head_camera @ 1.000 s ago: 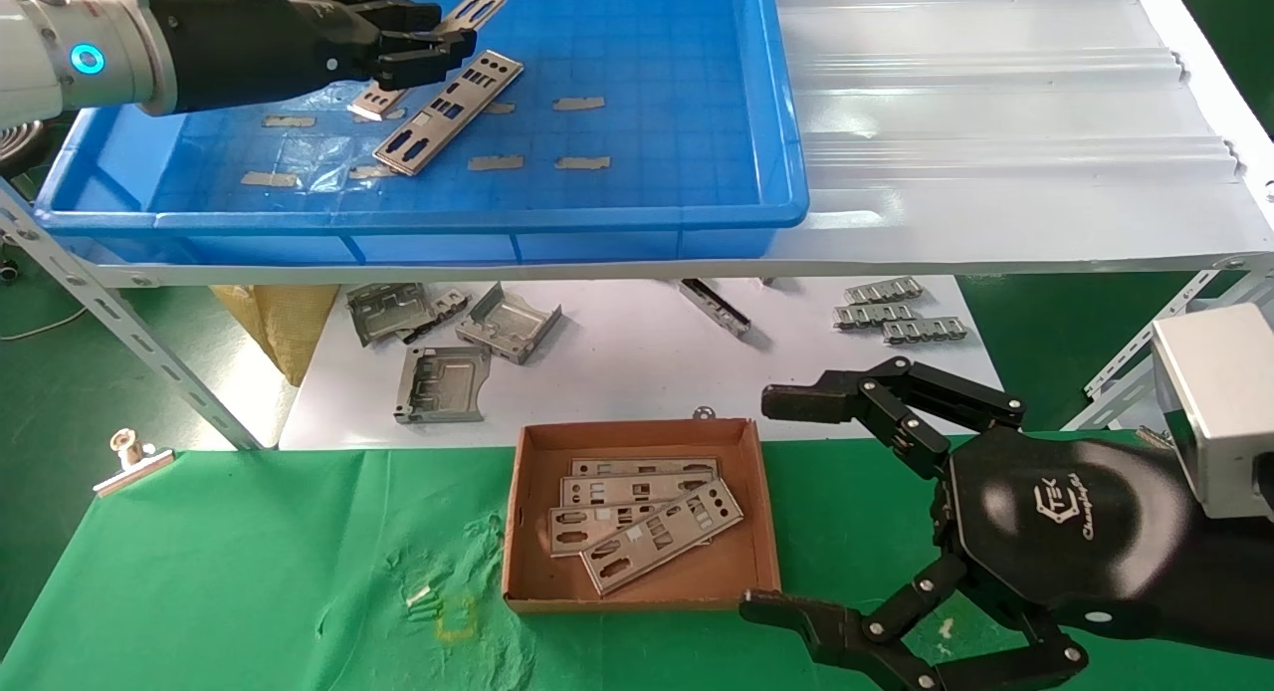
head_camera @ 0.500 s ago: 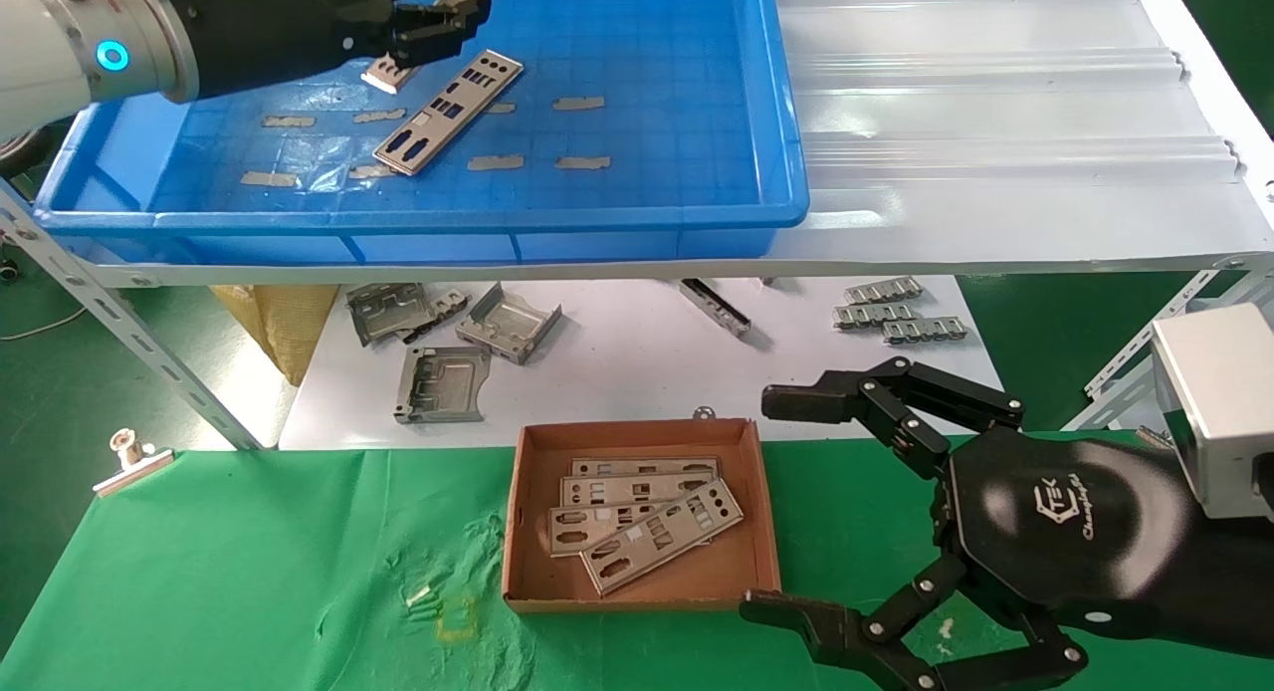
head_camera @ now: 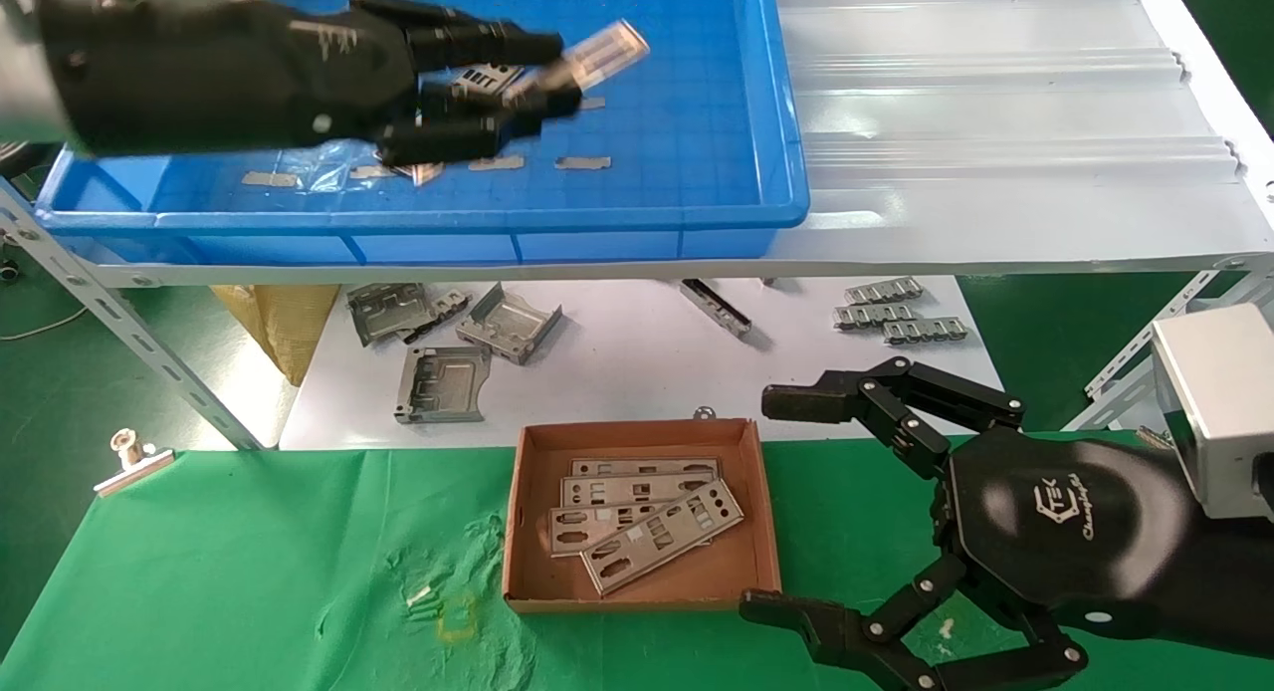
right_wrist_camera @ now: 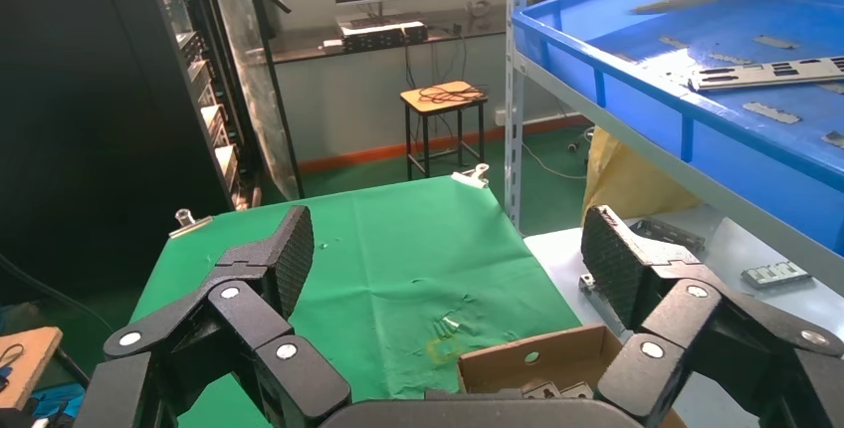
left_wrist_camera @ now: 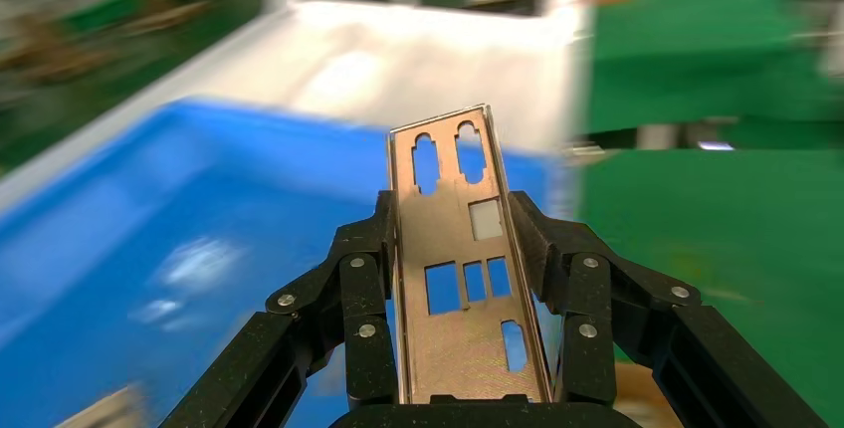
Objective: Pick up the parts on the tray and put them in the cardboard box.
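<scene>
A thin, flat silver-grey metal strip (left_wrist_camera: 461, 269), punched with rectangular and keyhole-shaped cut-outs, is clamped by its long edges between the black linked fingers of the left tool (head_camera: 528, 74), which is held above the blue tray (head_camera: 697, 213); in the head view the strip's free end is seen as a pale blur beyond the fingertips. The tray is a large shallow plastic bin with raised walls and a grid-patterned floor dotted with tan tape scraps, and a second strip (right_wrist_camera: 766, 74) is seen lying flat on that floor, partly hidden under the left tool in the head view. The tray is carried on a white corrugated sheet (head_camera: 995, 123) laid over a shelf. Lower down, on the green cloth-covered surface (head_camera: 249, 572), a small, shallow, roughly square brown cardboard box (head_camera: 526, 532) is placed, and several punched strips (head_camera: 647, 527) are stacked flat and overlapping inside it. The right tool (head_camera: 786, 502) is parked just beside the box, its ribbed black pads (right_wrist_camera: 294, 254) spread wide apart with nothing between them. Bent grey brackets (head_camera: 448, 343) are scattered on the white surface beyond the box.
</scene>
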